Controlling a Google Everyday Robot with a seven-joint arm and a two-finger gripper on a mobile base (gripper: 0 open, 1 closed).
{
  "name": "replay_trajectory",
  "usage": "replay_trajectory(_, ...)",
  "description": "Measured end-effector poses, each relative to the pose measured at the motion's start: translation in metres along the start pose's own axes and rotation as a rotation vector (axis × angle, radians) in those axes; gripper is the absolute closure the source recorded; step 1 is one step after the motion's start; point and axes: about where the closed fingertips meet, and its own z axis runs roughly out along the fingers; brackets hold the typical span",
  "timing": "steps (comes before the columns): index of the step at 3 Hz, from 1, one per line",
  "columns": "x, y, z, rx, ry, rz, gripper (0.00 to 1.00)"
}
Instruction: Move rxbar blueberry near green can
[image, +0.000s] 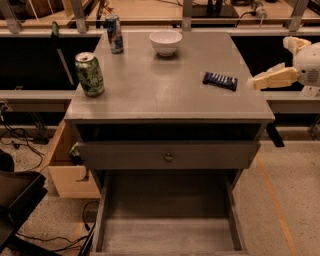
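Note:
The rxbar blueberry (220, 80), a flat dark navy bar, lies on the right side of the grey tabletop (165, 95). The green can (90, 74), green and white mottled, stands upright near the table's left edge. My gripper (272, 62) hangs off the table's right edge, just right of the bar and apart from it. Its fingers are spread open and empty, and the lower finger (270, 78) points left toward the bar.
A white bowl (165, 42) sits at the back centre. A slim blue and silver can (114, 33) stands at the back left. Below the tabletop one drawer (167, 155) is partly pulled out and a lower drawer (167, 235) is wide open. A cardboard box (70, 175) is on the floor at left.

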Motion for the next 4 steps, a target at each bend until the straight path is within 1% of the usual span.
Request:
replay_trajectory(1, 0.016, 0.008, 0.029, -0.075, 0.000, 0.036, 0.00)
replay_trajectory(2, 0.026, 0.008, 0.061, -0.153, 0.011, 0.069, 0.00)
replay_trajectory(3, 0.035, 0.004, 0.093, -0.219, 0.022, 0.092, 0.00)
replay_trajectory(4, 0.041, 0.001, 0.111, -0.247, 0.018, 0.102, 0.00)
